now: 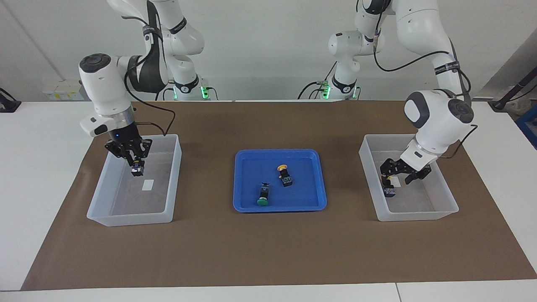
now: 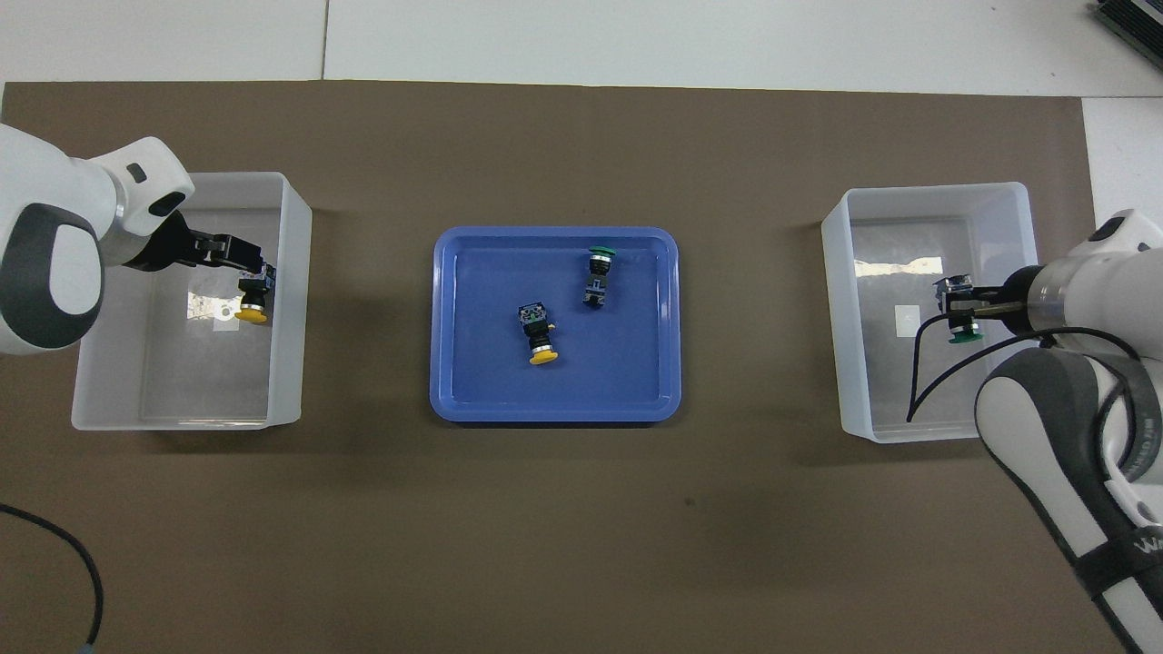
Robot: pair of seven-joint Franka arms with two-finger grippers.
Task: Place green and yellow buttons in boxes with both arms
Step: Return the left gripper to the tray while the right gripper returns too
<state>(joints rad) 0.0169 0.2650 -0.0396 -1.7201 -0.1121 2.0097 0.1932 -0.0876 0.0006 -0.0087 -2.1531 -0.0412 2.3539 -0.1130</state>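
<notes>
My right gripper [image 1: 136, 164] hangs over the box [image 1: 174, 167] at the right arm's end of the table, shut on a green button [image 2: 961, 327] with its dark body [image 1: 137, 170] below the fingers. My left gripper [image 1: 396, 181] reaches down into the other box [image 1: 419, 216] at the left arm's end, with its fingers apart. A yellow button [image 2: 253, 307] sits at one fingertip, low in that box. A second yellow button [image 1: 284, 174] and a second green button [image 1: 263, 198] lie on their sides in the blue tray.
The shallow blue tray [image 1: 251, 206] sits mid-table between the two boxes, on a brown mat [image 1: 268, 251]. In the tray, the green button lies farther from the robots than the yellow one. Each box has a white sticker on its floor [image 1: 147, 185].
</notes>
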